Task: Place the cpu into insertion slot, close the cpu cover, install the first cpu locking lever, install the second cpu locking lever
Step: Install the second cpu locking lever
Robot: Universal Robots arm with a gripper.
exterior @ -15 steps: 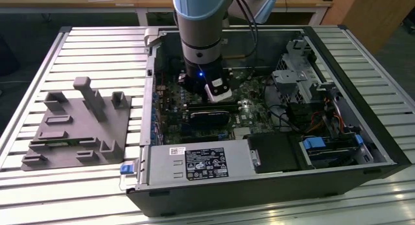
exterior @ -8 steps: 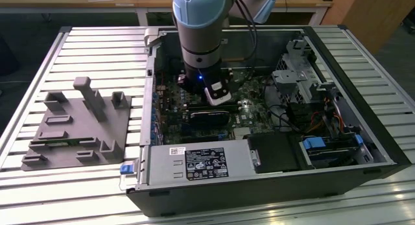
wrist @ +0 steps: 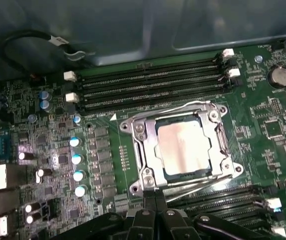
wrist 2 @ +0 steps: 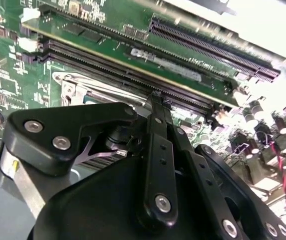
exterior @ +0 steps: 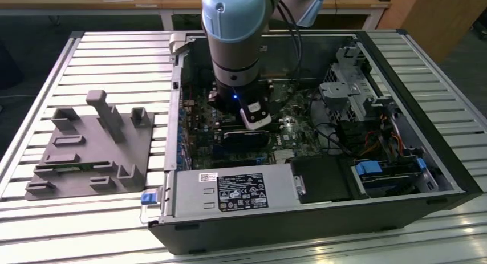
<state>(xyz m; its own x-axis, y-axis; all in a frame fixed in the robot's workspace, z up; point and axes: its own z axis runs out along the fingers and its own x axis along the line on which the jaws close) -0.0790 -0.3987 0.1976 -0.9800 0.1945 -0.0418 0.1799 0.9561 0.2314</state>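
The cpu [wrist: 185, 146] sits in the insertion slot [wrist: 222, 142], cpu cover [wrist: 147, 150] down; the hand [wrist: 155, 207], fingers together and empty, should press the locking lever [wrist: 202, 181] squarely

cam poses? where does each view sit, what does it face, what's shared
Exterior view: off the arm, above the open computer case, looking down; the arm reaches inside.
First wrist view: on the arm, facing the cpu under the cpu cover; gripper at the edge.
Second wrist view: low behind the gripper, facing the motherboard.
Both wrist views share the gripper and long black slots.
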